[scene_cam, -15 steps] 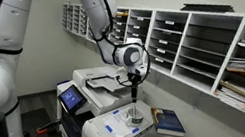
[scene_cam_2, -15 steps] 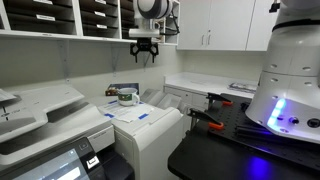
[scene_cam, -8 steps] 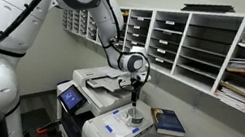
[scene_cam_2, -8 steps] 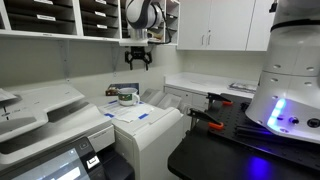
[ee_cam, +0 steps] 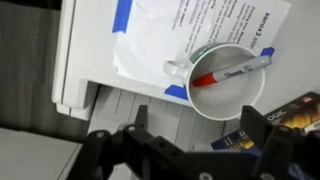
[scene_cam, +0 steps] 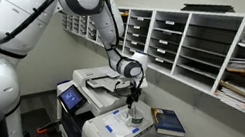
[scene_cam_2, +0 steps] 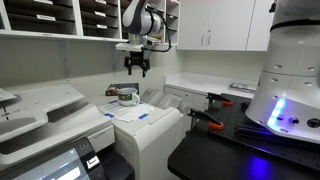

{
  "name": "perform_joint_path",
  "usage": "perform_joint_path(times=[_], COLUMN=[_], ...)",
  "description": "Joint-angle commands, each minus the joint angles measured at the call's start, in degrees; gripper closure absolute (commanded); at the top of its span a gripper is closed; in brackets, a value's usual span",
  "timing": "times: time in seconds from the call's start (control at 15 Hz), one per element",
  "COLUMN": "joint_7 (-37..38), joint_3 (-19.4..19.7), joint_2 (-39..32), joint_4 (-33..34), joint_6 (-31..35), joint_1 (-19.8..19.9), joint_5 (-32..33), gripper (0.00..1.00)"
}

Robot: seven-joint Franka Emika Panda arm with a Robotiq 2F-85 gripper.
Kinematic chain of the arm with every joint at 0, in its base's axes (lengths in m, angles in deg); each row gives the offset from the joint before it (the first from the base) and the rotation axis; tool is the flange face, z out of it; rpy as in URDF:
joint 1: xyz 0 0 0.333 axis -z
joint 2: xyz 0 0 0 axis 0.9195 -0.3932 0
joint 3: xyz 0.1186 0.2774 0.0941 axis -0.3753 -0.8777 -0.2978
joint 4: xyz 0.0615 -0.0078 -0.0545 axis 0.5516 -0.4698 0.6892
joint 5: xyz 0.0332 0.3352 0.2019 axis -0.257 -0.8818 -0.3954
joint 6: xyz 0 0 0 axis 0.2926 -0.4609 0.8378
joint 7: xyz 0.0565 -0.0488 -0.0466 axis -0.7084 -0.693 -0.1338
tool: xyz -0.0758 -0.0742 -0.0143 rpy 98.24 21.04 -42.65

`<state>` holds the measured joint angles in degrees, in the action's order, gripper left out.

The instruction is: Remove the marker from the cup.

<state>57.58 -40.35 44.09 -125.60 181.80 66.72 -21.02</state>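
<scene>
Marker [ee_cam: 230, 70] is lying slanted in the cup [ee_cam: 225, 98], its red end resting inside and its other end poking over the rim. The cup is sitting on a sheet of paper [ee_cam: 165, 35] taped with blue tape [ee_cam: 124, 14] to the top of a white printer [ee_cam: 80, 60], with a dark book [ee_cam: 292, 110] lying just beside it. The gripper [ee_cam: 204, 118] is hanging above the cup, well clear of it in one exterior view but seeming right at its rim in the other, its jaws standing wide apart and holding nothing.
</scene>
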Motion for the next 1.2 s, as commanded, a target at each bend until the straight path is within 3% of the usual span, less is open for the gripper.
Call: perform_joint_path(times=[0.0,0.07,0.33,0.67,0.73,0.93,1.13], joint_7=[4.4,5.4,9.6,13.1,13.9,16.1,17.9], joint_3=[0.9,0.9,1.4,1.5,1.6,1.4,1.1], joint_2=[-4.3,-5.7,-10.3,-15.9,-17.1,-19.8,-21.5], joint_4=[4.2,5.6,10.4,16.0,17.2,20.3,22.2], joint_6=[1.4,1.4,0.9,-0.3,-0.5,-2.0,-3.7], joint_1=[-1.0,-0.9,-0.9,-0.9,-1.0,-0.9,-0.9], joint_5=[-8.0,-10.2,-15.7,-17.4,-17.4,-17.4,-17.4], gripper=[0.16,0.33,0.45,0.4,0.34,0.38,0.49])
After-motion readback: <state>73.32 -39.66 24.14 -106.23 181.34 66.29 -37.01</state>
